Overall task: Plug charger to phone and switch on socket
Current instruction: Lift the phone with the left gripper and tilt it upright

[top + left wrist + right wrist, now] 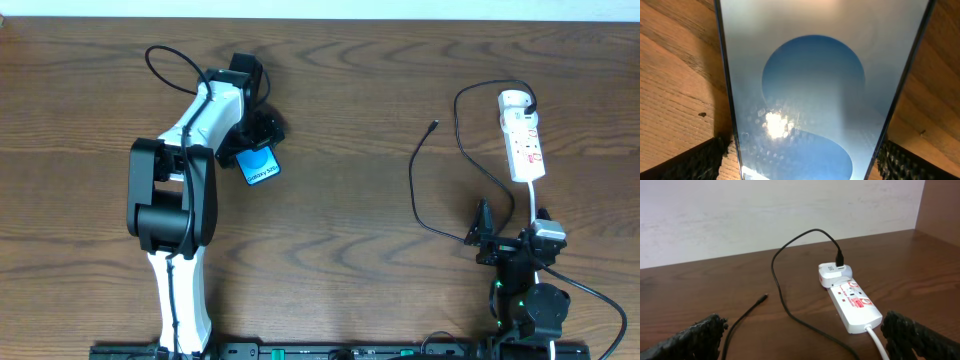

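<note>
The phone [263,167], with its blue screen up, lies on the wooden table at the upper left. My left gripper [255,143] is over its far end. In the left wrist view the phone [810,90] fills the frame between the two fingers of the left gripper [805,162]. A thin strip of wood shows between the left finger and the phone's edge. The socket [523,140] lies at the upper right. The charger cable [462,140] runs from the socket's far end to its free plug tip [433,126]. My right gripper [503,243] is open and empty, near the socket [855,300] and the tip [763,298].
The socket's white cord [536,195] runs toward the right arm and also shows in the right wrist view [876,341]. The charger cable [782,300] loops across the table between the right gripper's [805,340] fingers. A pale wall stands behind the table.
</note>
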Robot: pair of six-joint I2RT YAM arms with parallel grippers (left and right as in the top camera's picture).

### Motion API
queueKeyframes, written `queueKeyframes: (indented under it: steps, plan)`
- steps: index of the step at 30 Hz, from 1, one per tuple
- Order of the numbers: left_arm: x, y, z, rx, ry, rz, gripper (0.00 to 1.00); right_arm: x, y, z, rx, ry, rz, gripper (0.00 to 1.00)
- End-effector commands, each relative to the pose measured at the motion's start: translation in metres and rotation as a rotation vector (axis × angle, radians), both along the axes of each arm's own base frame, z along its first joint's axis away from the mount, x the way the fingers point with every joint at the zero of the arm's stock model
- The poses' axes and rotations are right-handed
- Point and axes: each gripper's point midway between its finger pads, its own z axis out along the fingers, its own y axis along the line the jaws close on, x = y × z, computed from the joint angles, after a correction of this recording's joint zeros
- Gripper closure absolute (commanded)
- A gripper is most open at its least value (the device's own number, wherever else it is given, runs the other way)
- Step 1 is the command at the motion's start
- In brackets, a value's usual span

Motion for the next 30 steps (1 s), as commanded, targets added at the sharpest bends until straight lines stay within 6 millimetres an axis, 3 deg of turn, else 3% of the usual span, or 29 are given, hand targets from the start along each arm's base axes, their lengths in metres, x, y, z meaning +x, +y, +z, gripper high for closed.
queueKeyframes:
  steps: [1, 13, 15, 19, 23, 30]
  plan:
    - [-0.019, 0.020, -0.042, 0.045, 0.097, 0.027, 0.05, 0.000, -0.001, -0.001, 0.004, -0.001, -0.007, 0.01]
    - [-0.013, 0.019, -0.042, 0.042, 0.073, 0.027, 0.18, 0.000, -0.001, -0.001, 0.004, -0.001, -0.008, 0.01]
    - [-0.013, 0.019, -0.042, 0.041, 0.070, 0.027, 0.23, 0.000, -0.001, -0.001, 0.004, -0.001, -0.008, 0.01]
    - [-0.012, 0.019, -0.039, 0.040, 0.065, 0.027, 0.24, 0.000, -0.001, -0.001, 0.004, -0.001, -0.008, 0.01]
    - [-0.009, 0.018, -0.022, 0.036, 0.036, 0.027, 0.24, 0.000, -0.001, -0.001, 0.004, -0.001, -0.008, 0.01]
    - [-0.002, 0.009, 0.034, -0.029, -0.066, 0.023, 0.24, 0.000, -0.001, -0.001, 0.004, -0.001, -0.008, 0.01]
